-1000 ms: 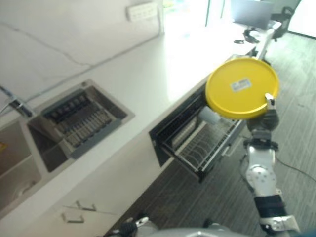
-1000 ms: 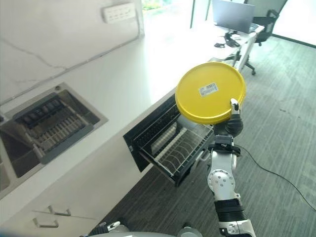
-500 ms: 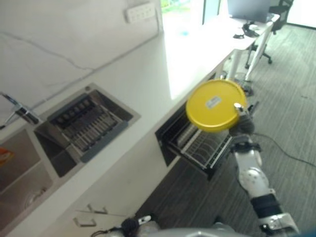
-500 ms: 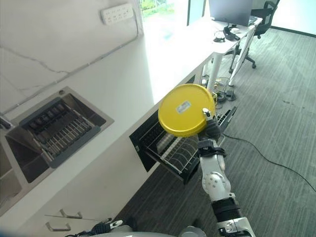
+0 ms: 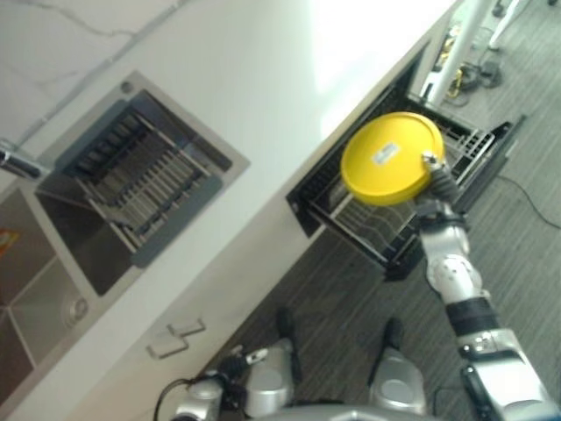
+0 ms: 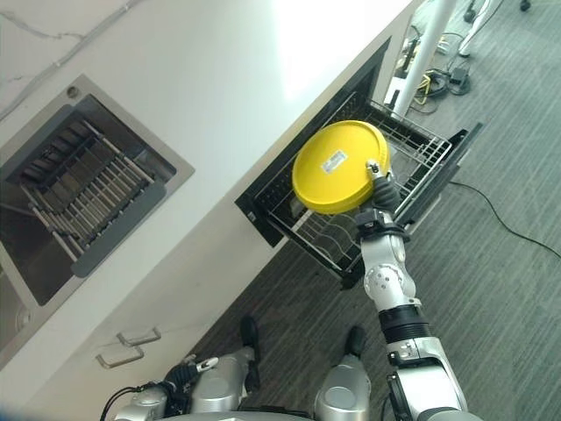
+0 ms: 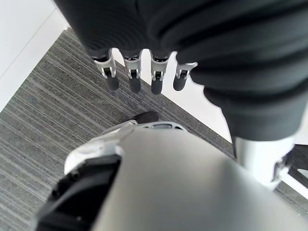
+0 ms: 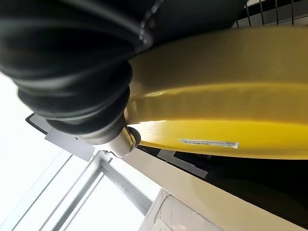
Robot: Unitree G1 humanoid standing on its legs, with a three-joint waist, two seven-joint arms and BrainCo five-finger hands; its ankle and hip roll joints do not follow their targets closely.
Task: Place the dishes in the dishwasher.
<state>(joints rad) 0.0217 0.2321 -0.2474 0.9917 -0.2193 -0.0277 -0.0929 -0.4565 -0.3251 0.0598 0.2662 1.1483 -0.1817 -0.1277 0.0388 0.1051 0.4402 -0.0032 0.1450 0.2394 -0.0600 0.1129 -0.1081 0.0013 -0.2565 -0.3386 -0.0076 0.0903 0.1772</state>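
Yellow plate [image 6: 340, 167], one of it, pinched at its rim by the right hand [image 6: 378, 174], arm reaching up from below. Plate tilted, underside label facing up, hovering over the one pulled-out dishwasher rack [image 6: 421, 149] under the counter [image 6: 219, 79]. Left hand [image 7: 139, 72] hangs by the leg, fingers relaxed, empty. Since half a second ago, plate sits lower, nearer the rack.

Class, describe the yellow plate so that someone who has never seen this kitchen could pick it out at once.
Start at the long white countertop and drop to the open dishwasher rack pulled out beneath its edge. Above that wire rack the right hand holds a round plate tilted up. It is bright yellow with a small white sticker, unlike anything nearby.
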